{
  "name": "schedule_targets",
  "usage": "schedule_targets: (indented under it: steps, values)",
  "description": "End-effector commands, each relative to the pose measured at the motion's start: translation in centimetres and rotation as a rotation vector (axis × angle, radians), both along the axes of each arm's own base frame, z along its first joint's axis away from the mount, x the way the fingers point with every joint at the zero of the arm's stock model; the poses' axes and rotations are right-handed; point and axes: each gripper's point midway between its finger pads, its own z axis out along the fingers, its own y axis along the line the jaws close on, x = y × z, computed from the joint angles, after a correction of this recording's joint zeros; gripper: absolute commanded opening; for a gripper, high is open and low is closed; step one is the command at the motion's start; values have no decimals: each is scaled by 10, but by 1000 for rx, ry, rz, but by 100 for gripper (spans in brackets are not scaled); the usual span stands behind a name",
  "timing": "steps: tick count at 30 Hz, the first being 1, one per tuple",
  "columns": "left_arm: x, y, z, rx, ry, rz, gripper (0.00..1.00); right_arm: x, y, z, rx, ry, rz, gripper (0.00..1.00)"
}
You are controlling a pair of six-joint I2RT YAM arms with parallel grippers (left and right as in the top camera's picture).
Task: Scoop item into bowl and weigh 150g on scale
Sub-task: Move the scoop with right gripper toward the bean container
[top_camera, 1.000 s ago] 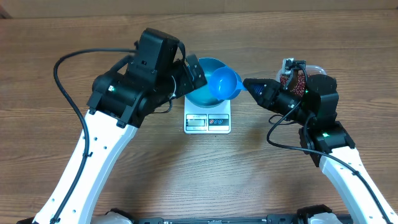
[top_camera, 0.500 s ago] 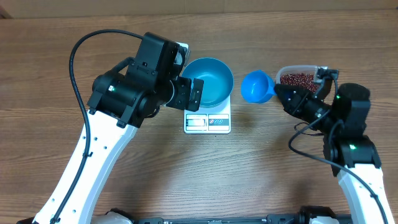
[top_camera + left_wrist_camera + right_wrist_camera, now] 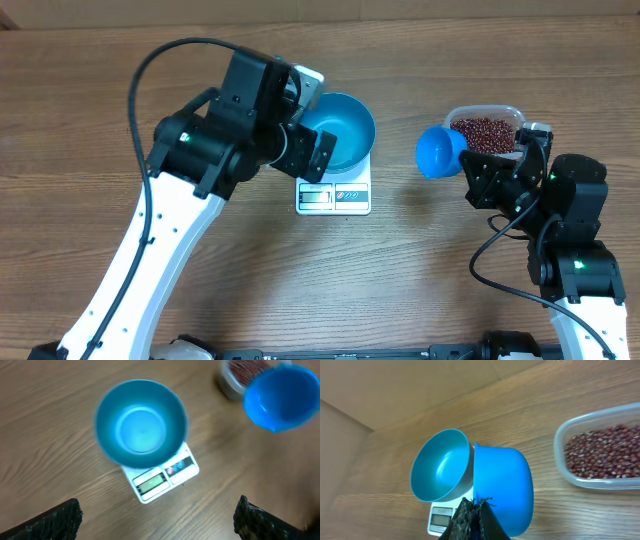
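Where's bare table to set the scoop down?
Bare table in front of the scale; also the strip between bowl and scoop. Crowded beside the bean tub, where the scoop hangs, and left of the bowl, under the left arm.

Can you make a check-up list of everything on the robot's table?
Surface: brown wooden table, grain showing.
Job's things: round glossy blue bowl, looks empty, on small white scale; red-brown beans in clear plastic tub.
Clutter: nothing seen.
Hands: left hand open beside bowl; right hand shut on blue plastic scoop.
Cables: black cable loops over left arm, another by right arm.
Surroundings: tan board behind table.
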Motion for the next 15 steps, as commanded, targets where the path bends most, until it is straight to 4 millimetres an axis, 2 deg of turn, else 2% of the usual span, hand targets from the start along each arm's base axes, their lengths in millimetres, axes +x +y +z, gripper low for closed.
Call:
schedule_targets:
  steps: [1,7,13,14,15]
  values:
    - [-10,-29,-5,-45,4,-270,100,3,-6,15,-45,-61,-15,4]
    - [-3,-32,-22,-29,49,-268,100,-4,-5,30,-44,-111,-10,4]
    - [-1,-34,-24,-51,77,-225,100,-10,-4,37,-45,-138,-11,4]
    - [-1,-34,-24,-51,78,-225,95,-10,-4,37,-45,-138,-11,4]
    - [-1,-34,-25,-51,78,-225,80,-10,-4,37,-45,-137,-11,4]
